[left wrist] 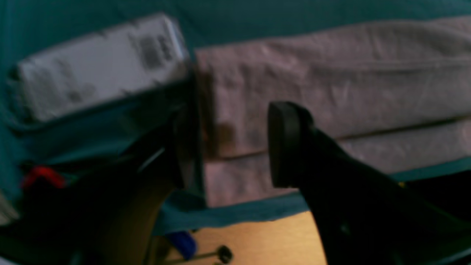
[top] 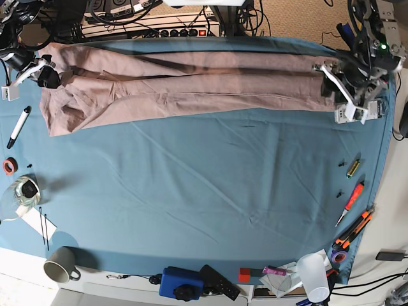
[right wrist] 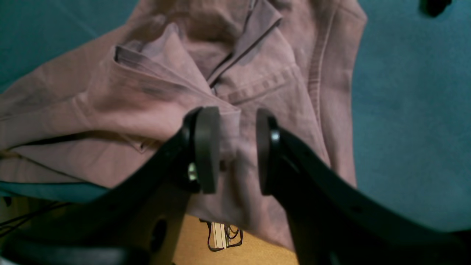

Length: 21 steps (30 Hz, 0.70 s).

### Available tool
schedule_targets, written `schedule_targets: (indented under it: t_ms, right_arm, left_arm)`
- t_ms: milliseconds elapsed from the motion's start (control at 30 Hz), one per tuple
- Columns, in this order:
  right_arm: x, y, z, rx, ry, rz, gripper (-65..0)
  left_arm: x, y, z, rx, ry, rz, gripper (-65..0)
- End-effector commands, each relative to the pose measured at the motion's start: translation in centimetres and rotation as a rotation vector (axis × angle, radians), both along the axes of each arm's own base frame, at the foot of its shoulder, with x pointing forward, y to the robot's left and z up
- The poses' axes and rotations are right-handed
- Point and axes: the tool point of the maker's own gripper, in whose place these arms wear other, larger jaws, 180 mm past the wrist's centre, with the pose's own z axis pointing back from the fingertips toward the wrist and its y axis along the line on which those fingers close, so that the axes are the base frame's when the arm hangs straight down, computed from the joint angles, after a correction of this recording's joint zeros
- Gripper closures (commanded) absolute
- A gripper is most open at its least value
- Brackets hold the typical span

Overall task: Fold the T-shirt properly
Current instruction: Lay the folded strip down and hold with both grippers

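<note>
The large plain dusty-pink cotton T-shirt (top: 178, 83) lies stretched in a long narrow band along the far edge of the worktop (top: 204, 191), reaching almost from corner to corner, its layers lapped lengthwise over one another. So a first lengthwise fold looks done (judging only from how the cloth lies), and what seems left is to bring the two ends together crosswise into a compact packet. The end at the right arm is the untidy one: in the right wrist view the cloth is rumpled, with hems and flaps overlapping unevenly, and part of it hangs over the worktop's edge. The right gripper (right wrist: 237, 149) stands with its jaws parted around a ridge of this cloth, a gap visible beside each pad, so it does not look clamped. The left gripper (left wrist: 233, 145) is at the other end, jaws about half open with the smooth folded edge of the shirt seen between them, holding nothing. The worktop is covered by a blue-teal cloth (top: 210, 210), lightly creased. Along its edges sit a grey mug (top: 60, 269), a black marker (top: 19, 126), a red-handled screwdriver, orange-handled pliers (top: 350, 203) and a clear plastic cup (top: 313, 274); cables and power strips (top: 153, 29) crowd the space behind the far edge.
</note>
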Motion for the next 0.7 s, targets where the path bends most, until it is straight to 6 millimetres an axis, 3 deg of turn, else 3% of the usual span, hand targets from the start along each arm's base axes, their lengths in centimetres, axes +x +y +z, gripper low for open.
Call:
schedule_targets:
  t_ms: [0,333,467,600,667]
  right_arm:
    - [0.5,-0.7,1.3,-0.03,-0.036,0.005,-17.6]
    - [0.6,-0.7,1.3,-0.03,-0.036,0.005,-17.6]
    - [0.6,-0.7,1.3,-0.03,-0.036,0.005,-17.6]
    - [0.6,-0.7,1.3,-0.03,-0.036,0.005,-17.6]
    - [0.6,-0.7,1.3,-0.03,-0.037,0.005,-17.6]
  left_arm:
    - [0.6,0.1,0.4,-0.005,-0.033,0.007,-31.4]
    - [-0.8,2.0,-5.1,-0.039,0.135,0.129,-31.4]
    - [-2.2,0.4,-6.8,-0.154,0.247,0.106,-31.4]
    - [-2.9,-0.7,-6.9,-0.212,0.288,0.089,-31.3]
    - [-3.1,-1.1,-6.8,-0.236,0.3,0.082,-27.8]
